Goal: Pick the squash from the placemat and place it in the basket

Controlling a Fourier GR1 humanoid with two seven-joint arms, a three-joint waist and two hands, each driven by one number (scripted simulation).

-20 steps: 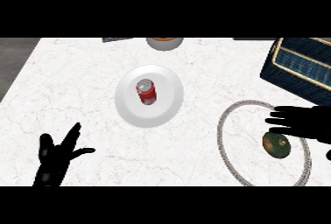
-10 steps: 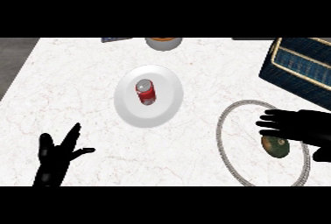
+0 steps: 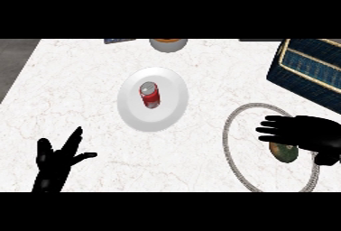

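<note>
The squash [image 3: 286, 153], dark green and brown, lies on the round white placemat [image 3: 236, 135] with a grey rim at the lower right. My right hand [image 3: 303, 133] hovers over it with fingers stretched out to the left, covering the squash's upper part. The dark blue basket [image 3: 307, 67] with tan trim stands at the upper right, beyond the placemat. My left hand [image 3: 58, 163] rests open at the lower left, fingers up, far from the squash.
A white plate [image 3: 170, 101] holding a red can [image 3: 149, 94] sits in the middle of the marble counter. A grey bowl [image 3: 168, 44] and a dark flat object [image 3: 120, 41] lie at the far edge. The counter's left edge [image 3: 20, 72] runs diagonally.
My right hand has slid left and slightly down over the placemat, now covering more of the squash. The left hand has stayed still.
</note>
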